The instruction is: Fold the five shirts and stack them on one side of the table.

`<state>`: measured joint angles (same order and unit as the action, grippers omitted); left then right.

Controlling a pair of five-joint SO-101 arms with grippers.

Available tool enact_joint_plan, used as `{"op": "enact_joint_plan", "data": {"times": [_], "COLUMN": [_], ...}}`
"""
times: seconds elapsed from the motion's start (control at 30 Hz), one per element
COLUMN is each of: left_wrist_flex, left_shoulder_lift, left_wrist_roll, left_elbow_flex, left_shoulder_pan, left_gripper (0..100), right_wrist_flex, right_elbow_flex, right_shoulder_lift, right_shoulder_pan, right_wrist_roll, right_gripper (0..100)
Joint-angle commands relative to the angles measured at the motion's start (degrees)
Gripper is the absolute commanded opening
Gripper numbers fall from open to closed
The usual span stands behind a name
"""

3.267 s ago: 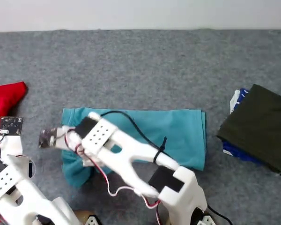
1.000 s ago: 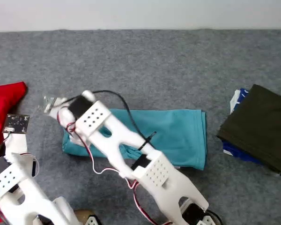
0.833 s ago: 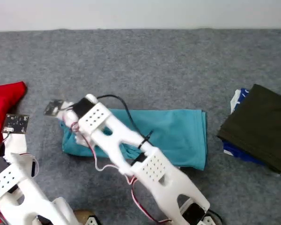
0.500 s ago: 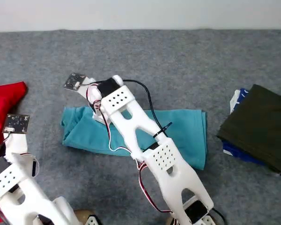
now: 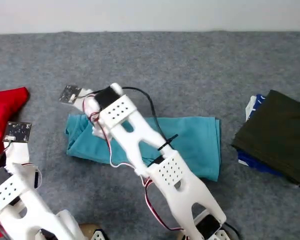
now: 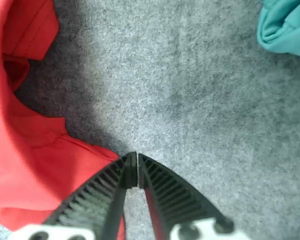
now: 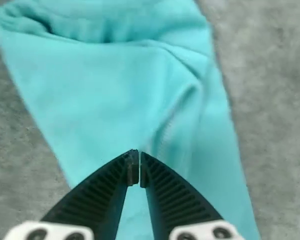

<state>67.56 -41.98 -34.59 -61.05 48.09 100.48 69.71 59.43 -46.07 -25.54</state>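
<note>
I use the teal shirt (image 5: pixel 190 140) as my reference. It lies folded into a long band on the grey table (image 5: pixel 165 65), one end flat and square, the other bunched and rumpled. My right arm (image 5: pixel 140 137) stretches diagonally across it to the bunched end. There the right gripper (image 7: pixel 134 167) hangs over the teal cloth with its fingers (image 7: pixel 105 185) pressed together at the tips. I see no fabric caught between them.

Past the bunched end, well apart from the teal shirt, lies the red shirt (image 5: pixel 5 107), loose and unfolded. My left gripper (image 6: pixel 138 172) sits between the two, just beside the red shirt's edge and over bare table. Its fingers (image 6: pixel 100 192) are also closed tip to tip on nothing.

Beyond the teal shirt's flat end, near but not touching it, stands the stack of folded shirts (image 5: pixel 277 135). A dark one is on top, with blue and white edges showing beneath.
</note>
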Motion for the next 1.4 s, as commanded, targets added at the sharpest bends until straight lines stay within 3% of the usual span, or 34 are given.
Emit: {"op": "enact_joint_plan", "data": {"times": [0.0, 0.47, 0.77, 1.1, 1.37], "left_wrist_flex": [-0.4, -0.4, 0.1, 6.2, 8.1], "left_shoulder_lift": [-1.8, -1.9, -1.8, -1.8, -1.8], "left_wrist_roll": [0.5, 3.8, 3.8, 5.8, 6.2], "left_elbow_flex": [0.9, 2.2, 3.6, 6.5, 7.8], "left_shoulder_pan": [0.2, 0.3, 0.2, -0.2, -0.2], "left_gripper": [2, 2, 2, 2, 2], "right_wrist_flex": [2.0, 2.1, 2.5, 2.4, 1.2], "right_elbow_flex": [2.9, 4.0, 2.0, -34.3, -58.7], "right_shoulder_lift": [-2.6, 7.3, -4.0, -30.2, -49.9], "right_shoulder_pan": [-2.7, -11.9, -1.9, 8.0, 16.2], "right_wrist_roll": [1.8, 1.9, 2.0, 2.3, 8.4], "right_gripper": [0.9, 0.9, 0.9, 0.9, 0.9]}}
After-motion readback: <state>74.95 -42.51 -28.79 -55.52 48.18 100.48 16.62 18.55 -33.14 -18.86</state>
